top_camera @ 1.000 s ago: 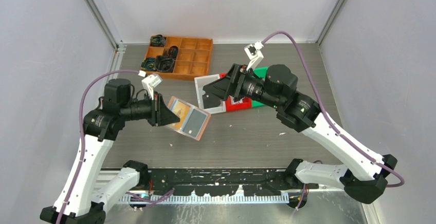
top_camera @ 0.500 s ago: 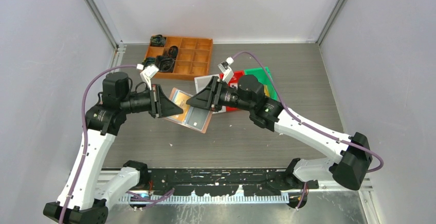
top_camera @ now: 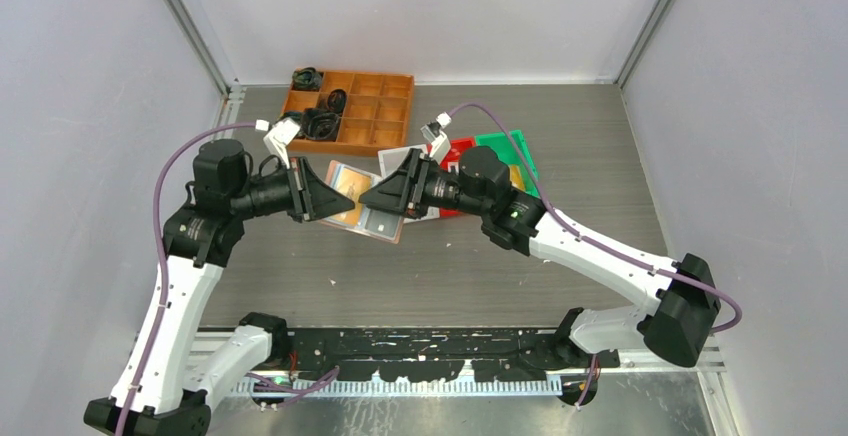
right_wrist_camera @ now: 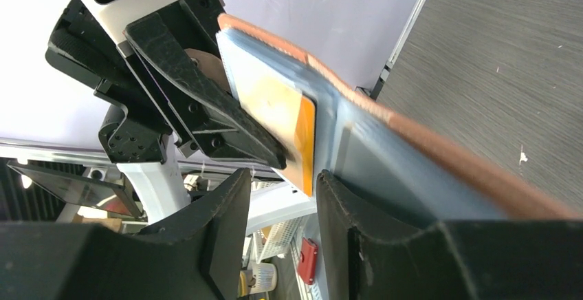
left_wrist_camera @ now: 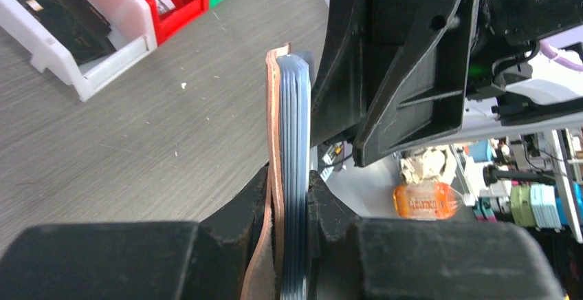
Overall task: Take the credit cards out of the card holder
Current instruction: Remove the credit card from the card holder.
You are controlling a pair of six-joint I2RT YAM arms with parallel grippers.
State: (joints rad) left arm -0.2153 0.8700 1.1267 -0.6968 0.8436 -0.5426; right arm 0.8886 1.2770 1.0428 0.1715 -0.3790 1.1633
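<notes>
My left gripper (top_camera: 333, 199) is shut on the card holder (top_camera: 372, 218), a salmon-pink wallet held open above the table. In the left wrist view the card holder (left_wrist_camera: 277, 121) stands edge-on between my fingers (left_wrist_camera: 251, 207), its bluish sleeves (left_wrist_camera: 294, 142) stacked beside the leather. My right gripper (top_camera: 366, 199) is open and meets the holder from the right. In the right wrist view an orange credit card (right_wrist_camera: 278, 111) lies in the top sleeve, its lower corner reaching into the gap of the right gripper (right_wrist_camera: 283, 193). One right finger (right_wrist_camera: 344, 210) lies against the holder's bluish sleeve (right_wrist_camera: 385, 155).
An orange compartment tray (top_camera: 385, 114) with black items stands at the back left. White (top_camera: 392, 164), red (top_camera: 462, 149) and green (top_camera: 505, 143) bins sit behind the right arm. The white bin (left_wrist_camera: 89, 83) and the red bin (left_wrist_camera: 180, 18) also show in the left wrist view.
My right arm has swung left from over the bins, and its open gripper now meets the card holder. My left gripper has carried the holder a little up and toward the back.
</notes>
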